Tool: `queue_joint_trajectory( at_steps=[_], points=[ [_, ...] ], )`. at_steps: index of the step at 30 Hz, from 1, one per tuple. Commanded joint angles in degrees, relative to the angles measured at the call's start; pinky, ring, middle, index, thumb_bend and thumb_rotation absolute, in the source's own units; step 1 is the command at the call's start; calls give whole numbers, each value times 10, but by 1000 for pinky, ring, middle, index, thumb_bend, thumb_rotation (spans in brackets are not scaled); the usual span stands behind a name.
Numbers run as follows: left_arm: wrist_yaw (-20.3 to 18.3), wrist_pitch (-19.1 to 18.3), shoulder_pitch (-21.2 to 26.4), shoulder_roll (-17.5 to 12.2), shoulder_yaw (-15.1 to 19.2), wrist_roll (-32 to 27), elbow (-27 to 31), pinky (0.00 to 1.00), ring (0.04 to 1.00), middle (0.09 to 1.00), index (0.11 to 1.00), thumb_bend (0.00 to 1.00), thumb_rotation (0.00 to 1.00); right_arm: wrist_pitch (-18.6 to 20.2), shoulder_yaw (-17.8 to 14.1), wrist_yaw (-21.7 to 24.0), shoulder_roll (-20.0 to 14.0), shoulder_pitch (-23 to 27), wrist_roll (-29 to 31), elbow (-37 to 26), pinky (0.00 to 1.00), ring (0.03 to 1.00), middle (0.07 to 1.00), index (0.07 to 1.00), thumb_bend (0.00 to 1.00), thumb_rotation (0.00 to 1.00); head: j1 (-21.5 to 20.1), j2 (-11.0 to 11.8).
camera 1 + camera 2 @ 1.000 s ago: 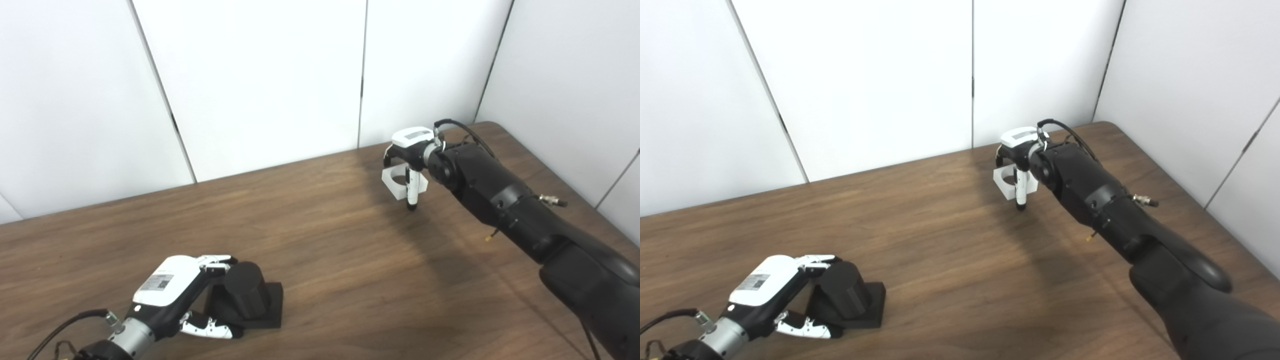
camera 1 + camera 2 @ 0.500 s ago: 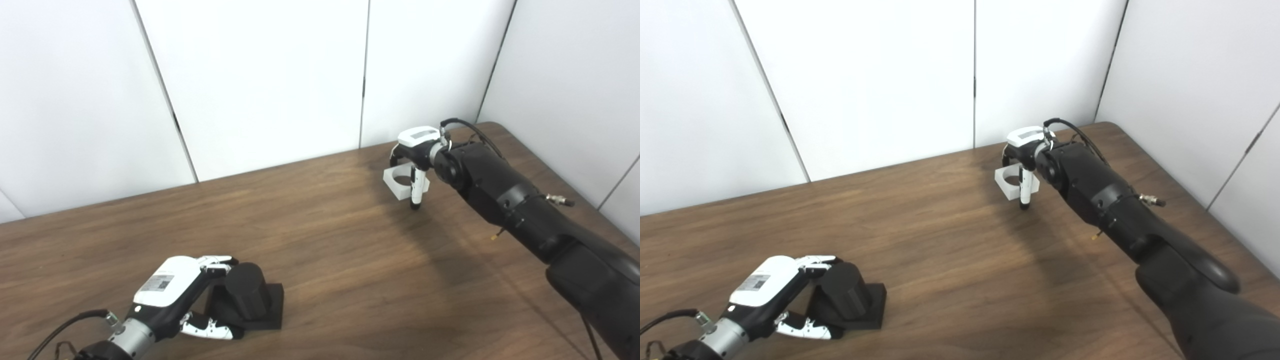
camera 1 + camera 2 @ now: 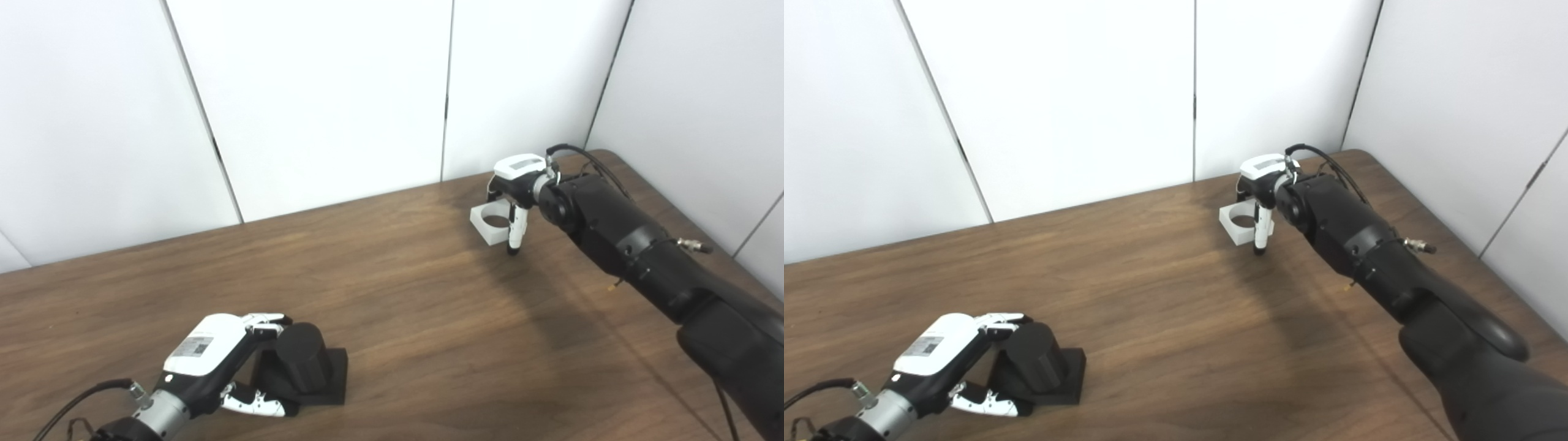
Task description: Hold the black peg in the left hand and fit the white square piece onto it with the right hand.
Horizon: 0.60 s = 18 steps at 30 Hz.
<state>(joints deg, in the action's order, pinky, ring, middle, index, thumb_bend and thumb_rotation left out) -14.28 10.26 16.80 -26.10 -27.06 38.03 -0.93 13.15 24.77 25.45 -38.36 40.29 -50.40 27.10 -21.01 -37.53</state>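
Black cylindrical peg on its flat square black base sits at the near left of the brown wood-grain table, standing upright with a bit of a lean toward the back. The left hand, white shell on the back and black underneath, is wrapped around it: upper fingers curl over the left side of the peg near its top, and the lower white-and-black finger lies along the front edge of the base, down on the tabletop. So that hand is closed on the peg, and the peg's base is flat on the table, not lifted.

Way over at the far right, well apart from all that, is the white square plastic piece with a round hole through it. It looks like it's lying flat on the table near the back edge, hole facing up, and you can see the brown wood through it. The right hand is hunched over its right side, fingers pointing down. One white finger with a black tip hangs right at the front right corner of the piece, tip reaching down to about table level. The other fingers are tucked behind and mostly hidden by the wrist, so honestly can't tell if it's actually pinching the piece or just touching it.

Behind the table are plain white wall panels with dark seams.
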Motion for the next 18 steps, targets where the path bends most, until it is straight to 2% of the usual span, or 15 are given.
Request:
queue_joint_trajectory(
  at_steps=[1, 6, 18],
  points=[
    [-31, 8, -16, -22, -8, 12, -7, 784, 847, 845, 489, 523, 57, 0, -6, -17, -17, 5, -5, 3, 693, 820, 825, 504, 550, 141, 0, -1],
    [-38, 3, -15, -24, -6, 12, -2, 784, 854, 848, 490, 523, 57, -9, 0, -20, -20, 5, -5, 5, 676, 804, 809, 487, 522, 141, 1, -5],
    [-38, 6, -16, -22, -5, 7, -3, 784, 850, 848, 490, 523, 57, -25, -8, -43, -20, -5, 2, 6, 669, 770, 772, 485, 522, 136, 2, -7]
  ],
)
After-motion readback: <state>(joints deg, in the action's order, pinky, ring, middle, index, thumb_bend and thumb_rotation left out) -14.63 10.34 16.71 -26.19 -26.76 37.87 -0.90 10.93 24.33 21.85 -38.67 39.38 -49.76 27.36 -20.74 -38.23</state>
